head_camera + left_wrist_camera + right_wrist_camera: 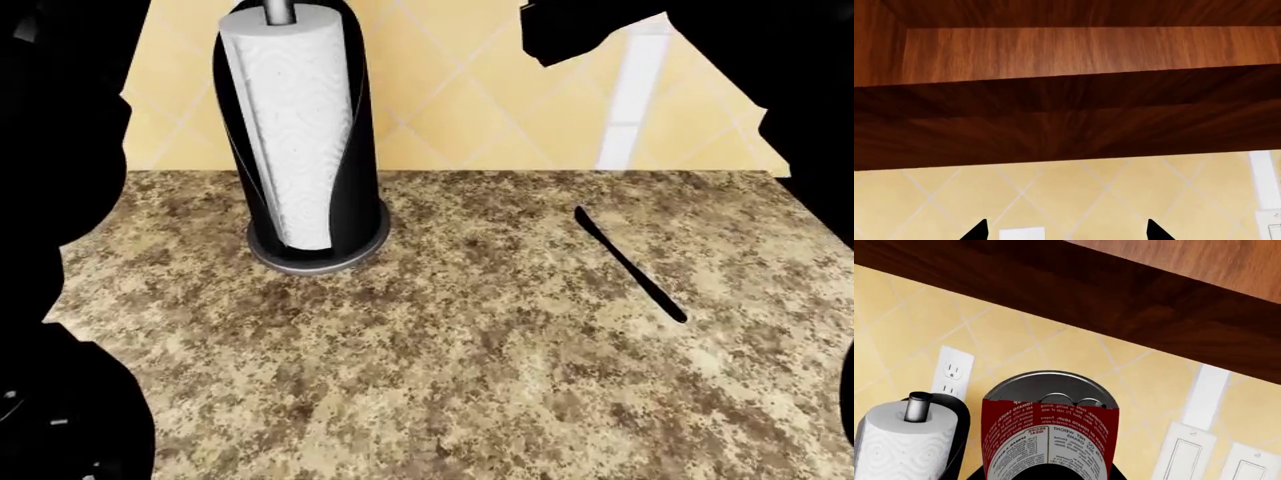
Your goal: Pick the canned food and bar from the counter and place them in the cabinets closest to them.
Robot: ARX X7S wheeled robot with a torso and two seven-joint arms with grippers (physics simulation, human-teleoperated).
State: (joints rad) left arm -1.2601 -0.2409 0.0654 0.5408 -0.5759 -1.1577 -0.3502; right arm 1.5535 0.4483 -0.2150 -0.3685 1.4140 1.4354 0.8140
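Observation:
The canned food [1047,435], red above and white below with a silver top, is in the lower middle of the right wrist view, and my right gripper [1047,475] is shut on it. It is held up in front of the yellow tiled wall, just under the dark wooden cabinet [1167,310]. In the left wrist view my left gripper [1067,231] is open with nothing between its black fingertips [977,231]. It points at the tiled wall below the underside of a cabinet [1081,50]. The speckled counter [467,350] lies below in the head view. The bar is out of view.
A paper-towel roll [296,130] in a black holder stands at the counter's back left. A thin black strip [630,262] lies at the right. A wall outlet [953,372] and white switch plates [1187,455] sit on the backsplash. My arms show as dark shapes at both sides.

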